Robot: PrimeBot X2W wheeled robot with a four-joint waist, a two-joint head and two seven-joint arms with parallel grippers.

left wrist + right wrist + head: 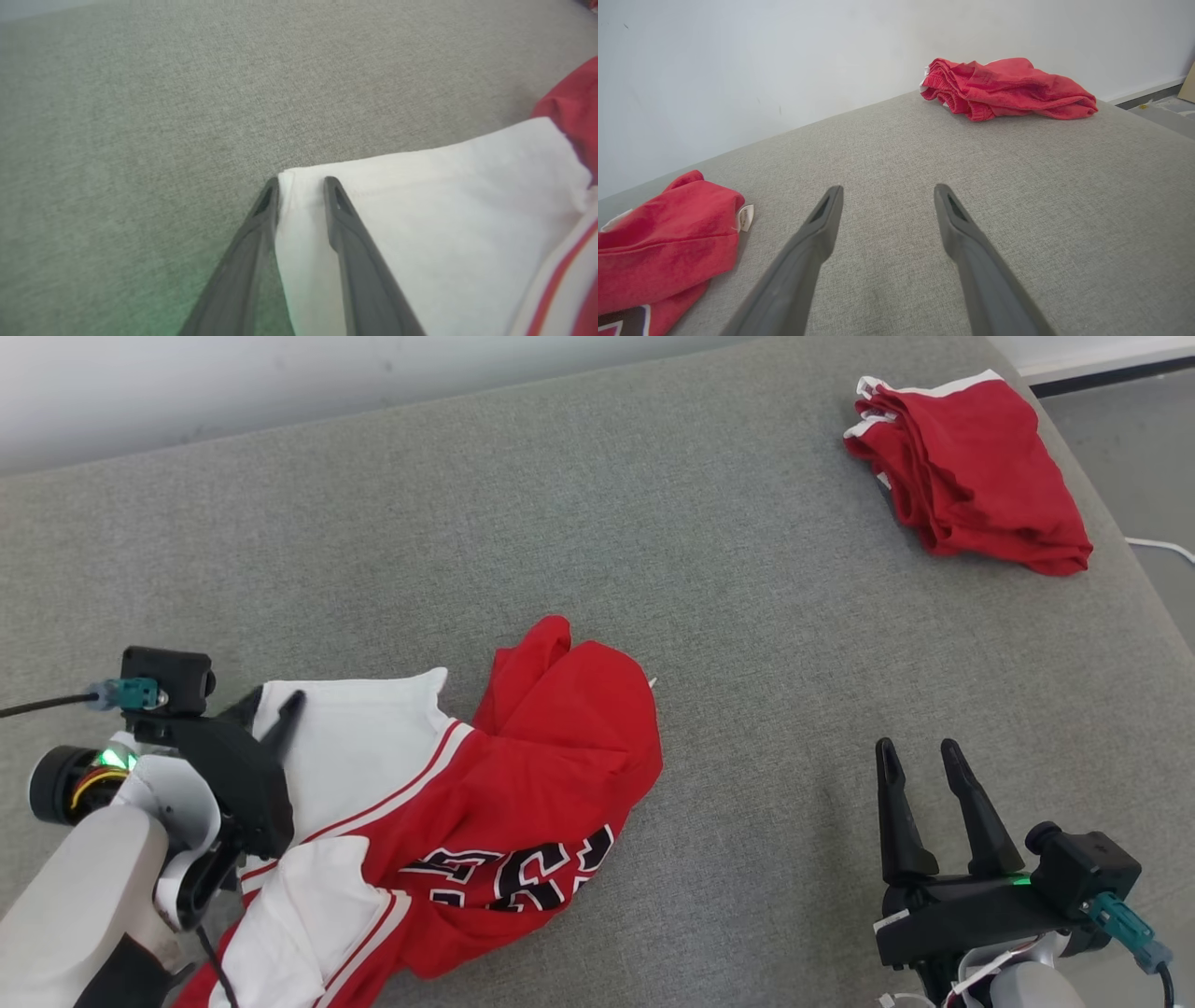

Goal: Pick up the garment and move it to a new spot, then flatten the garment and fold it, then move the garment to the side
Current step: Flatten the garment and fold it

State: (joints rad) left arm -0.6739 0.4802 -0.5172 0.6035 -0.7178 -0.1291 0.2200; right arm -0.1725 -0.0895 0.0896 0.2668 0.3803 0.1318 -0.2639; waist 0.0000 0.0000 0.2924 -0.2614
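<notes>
The left gripper [274, 700] sits at the near left. Its pale forearm rises from the bottom corner, and the dark wrist is angled so the fingers point away and slightly right. In the left wrist view the left gripper [301, 182] has its two fingers a little apart, with a narrower gap than the other arm's. They straddle the far left corner of the garment's white panel: one finger lies along the outside of the cloth edge over the grey surface [140, 140], and the other lies on top of the white fabric. The cloth between them lies flat, and I cannot tell whether either finger presses on it.

At the near right, the right gripper [919, 751] points straight away with its fingers spread wide and nothing between them. In the right wrist view the right gripper [888, 189] is above bare grey fabric, clear of any cloth.

The garment [523, 784] is a red and white jersey with dark lettering. It is crumpled at the near left of the grey surface [653, 523], running from the left gripper toward the middle. Its red part is bunched up at the far right end, where a small white label [746, 217] sticks out.

Well apart from the jersey, a second red garment [971, 476] with white trim lies folded at the far right corner. Past that corner a white cable [1162, 546] lies on the floor. A pale wall [784, 56] runs along the far edge.
</notes>
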